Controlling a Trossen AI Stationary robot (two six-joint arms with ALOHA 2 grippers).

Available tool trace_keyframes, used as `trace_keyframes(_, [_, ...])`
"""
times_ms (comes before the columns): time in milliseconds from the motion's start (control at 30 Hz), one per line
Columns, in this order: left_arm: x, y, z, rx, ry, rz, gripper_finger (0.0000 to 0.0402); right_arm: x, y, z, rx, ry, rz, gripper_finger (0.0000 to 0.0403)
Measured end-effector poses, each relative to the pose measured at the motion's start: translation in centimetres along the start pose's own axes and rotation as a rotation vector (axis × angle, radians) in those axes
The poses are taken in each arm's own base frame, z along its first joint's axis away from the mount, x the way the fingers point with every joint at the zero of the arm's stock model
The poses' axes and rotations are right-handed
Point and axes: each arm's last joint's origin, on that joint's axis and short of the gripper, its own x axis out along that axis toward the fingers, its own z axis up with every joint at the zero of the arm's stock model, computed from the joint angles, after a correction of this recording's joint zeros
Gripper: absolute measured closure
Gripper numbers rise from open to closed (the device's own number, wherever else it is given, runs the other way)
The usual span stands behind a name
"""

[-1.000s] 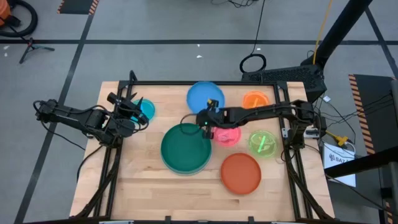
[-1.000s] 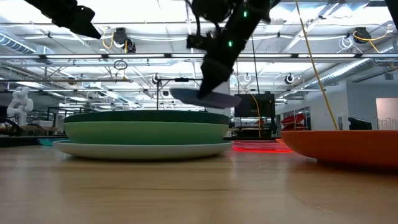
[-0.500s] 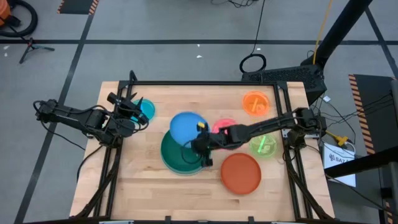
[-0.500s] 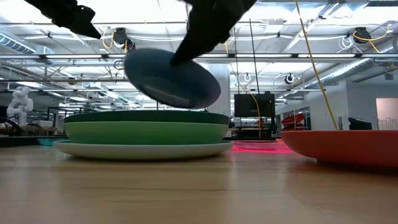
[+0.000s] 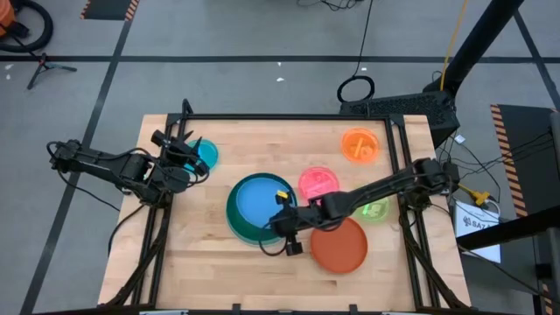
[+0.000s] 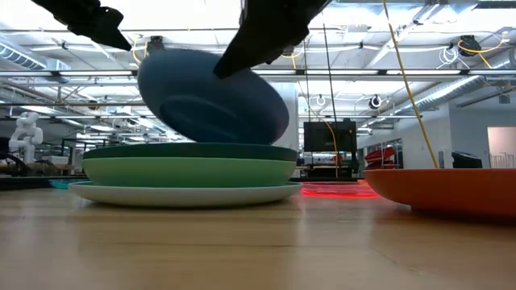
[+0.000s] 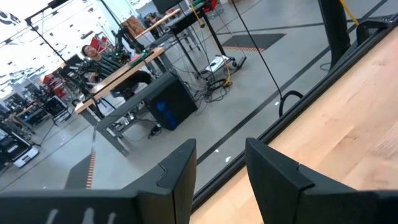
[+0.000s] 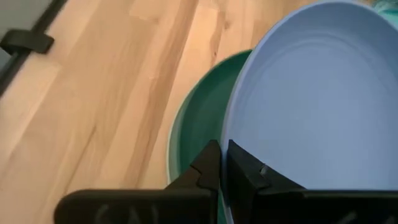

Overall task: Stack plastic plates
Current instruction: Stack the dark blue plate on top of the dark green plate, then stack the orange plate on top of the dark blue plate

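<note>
Light wood bench (image 5: 201, 254), plank top, dark frame along the edges. A stack of three large plates (image 6: 189, 171) is set left of centre: pale one touching the wood, light green on it, dark green on top. An orange-red plate (image 5: 339, 244) is laid near the front right, just beside the stack. Pink plate (image 5: 318, 183), lime plate (image 5: 375, 208) and orange plate (image 5: 360, 144) are spread toward the right side; a cyan plate (image 5: 205, 154) is placed at the left edge.
</note>
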Motion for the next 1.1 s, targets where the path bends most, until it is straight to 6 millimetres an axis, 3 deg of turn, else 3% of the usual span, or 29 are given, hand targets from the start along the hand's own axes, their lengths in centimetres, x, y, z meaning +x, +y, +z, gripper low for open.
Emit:
trace_keyframes(333, [0.0, -0.1, 0.0, -0.001, 0.008, -0.025, 0.0257, 2.5, 0.1, -1.0, -0.002, 0.035, -0.005, 0.0394])
trace_keyframes(667, [0.0, -0.1, 0.0, 0.0, 0.008, -0.025, 0.0257, 2.6, 0.0, -1.0, 0.017, 0.026, -0.032, 0.0376])
trace_keyframes(1100, [0.0, -0.1, 0.0, 0.0, 0.008, -0.025, 0.0257, 2.5, 0.0, -1.0, 0.046, 0.027, -0.037, 0.0308])
